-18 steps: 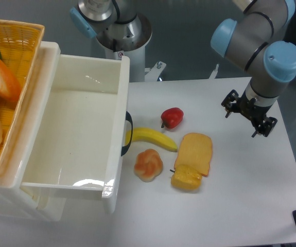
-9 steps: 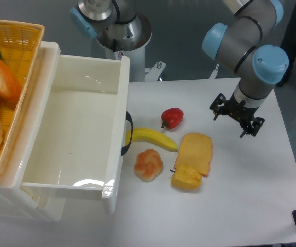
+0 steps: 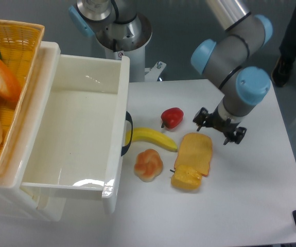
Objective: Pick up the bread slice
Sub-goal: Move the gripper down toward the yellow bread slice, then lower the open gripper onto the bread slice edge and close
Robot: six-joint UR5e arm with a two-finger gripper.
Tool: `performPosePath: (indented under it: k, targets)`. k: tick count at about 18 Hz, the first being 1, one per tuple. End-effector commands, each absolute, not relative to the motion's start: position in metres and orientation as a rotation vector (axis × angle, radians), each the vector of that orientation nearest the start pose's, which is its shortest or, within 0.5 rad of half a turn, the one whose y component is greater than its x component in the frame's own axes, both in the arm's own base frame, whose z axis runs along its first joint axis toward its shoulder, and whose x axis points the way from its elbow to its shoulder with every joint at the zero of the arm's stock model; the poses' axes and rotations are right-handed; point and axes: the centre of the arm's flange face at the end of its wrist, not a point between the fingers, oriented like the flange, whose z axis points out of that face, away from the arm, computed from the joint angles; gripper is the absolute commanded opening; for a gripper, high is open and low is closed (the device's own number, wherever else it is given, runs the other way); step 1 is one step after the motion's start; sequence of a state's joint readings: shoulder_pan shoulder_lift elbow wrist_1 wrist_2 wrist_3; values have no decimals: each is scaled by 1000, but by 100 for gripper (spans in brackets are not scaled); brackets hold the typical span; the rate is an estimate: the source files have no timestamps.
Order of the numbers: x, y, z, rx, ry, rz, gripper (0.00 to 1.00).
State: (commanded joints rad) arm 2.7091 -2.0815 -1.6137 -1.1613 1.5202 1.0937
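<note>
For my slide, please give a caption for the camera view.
Open gripper above the bread slice, beside yellow pepper.

Bright, even light — sharp, perhaps slight glare (drawer (image 3: 81, 182) rim).

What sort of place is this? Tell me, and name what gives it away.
Probably a robot lab set up for pick-and-place trials: an arm with a gripper over a white table, toy food such as the bread slice and a banana, and an open white drawer.
</note>
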Motion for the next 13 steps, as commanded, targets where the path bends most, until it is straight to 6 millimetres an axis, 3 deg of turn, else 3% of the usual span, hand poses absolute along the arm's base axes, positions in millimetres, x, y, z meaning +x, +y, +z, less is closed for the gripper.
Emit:
performPosePath:
  k: [13]
  targets:
    - [-505, 391, 195, -3162, -102, -286, 100]
